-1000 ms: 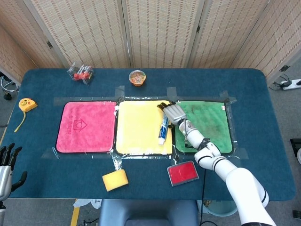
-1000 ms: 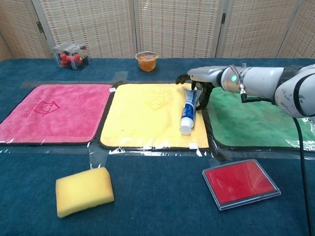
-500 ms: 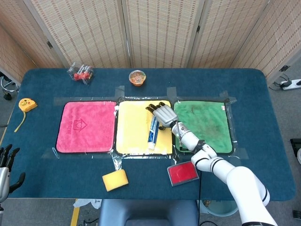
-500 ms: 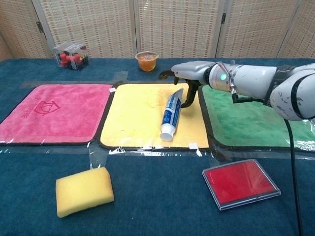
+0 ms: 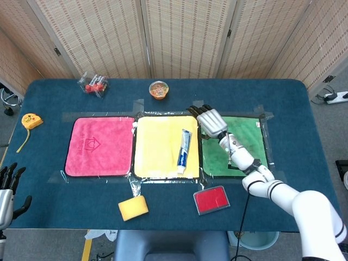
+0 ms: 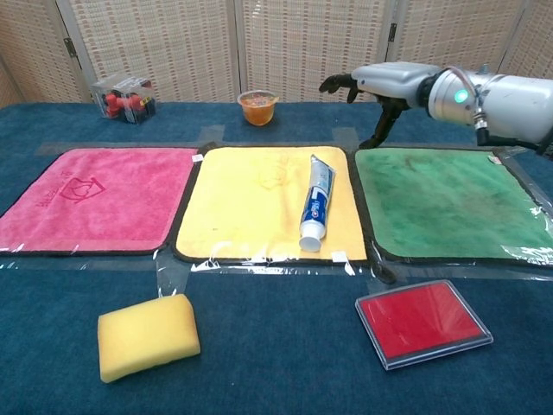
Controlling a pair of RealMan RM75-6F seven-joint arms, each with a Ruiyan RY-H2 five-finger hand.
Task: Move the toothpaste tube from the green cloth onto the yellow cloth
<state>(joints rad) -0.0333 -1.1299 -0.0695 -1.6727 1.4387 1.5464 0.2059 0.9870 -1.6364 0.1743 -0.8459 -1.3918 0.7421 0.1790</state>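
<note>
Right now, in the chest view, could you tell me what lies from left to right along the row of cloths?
Pink cloth → yellow cloth → toothpaste tube, lying on the yellow cloth's right part → green cloth.

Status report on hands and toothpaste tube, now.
Right hand open, raised above the green cloth. Left hand open, off the table. White-and-blue toothpaste tube lying on the yellow cloth. Nothing obstructing.

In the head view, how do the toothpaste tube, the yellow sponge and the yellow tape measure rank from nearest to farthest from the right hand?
Measured from the right hand:
1. Toothpaste tube, on the yellow cloth, just to its left.
2. Yellow sponge, at the table's front edge.
3. Yellow tape measure, at the far left edge.
</note>
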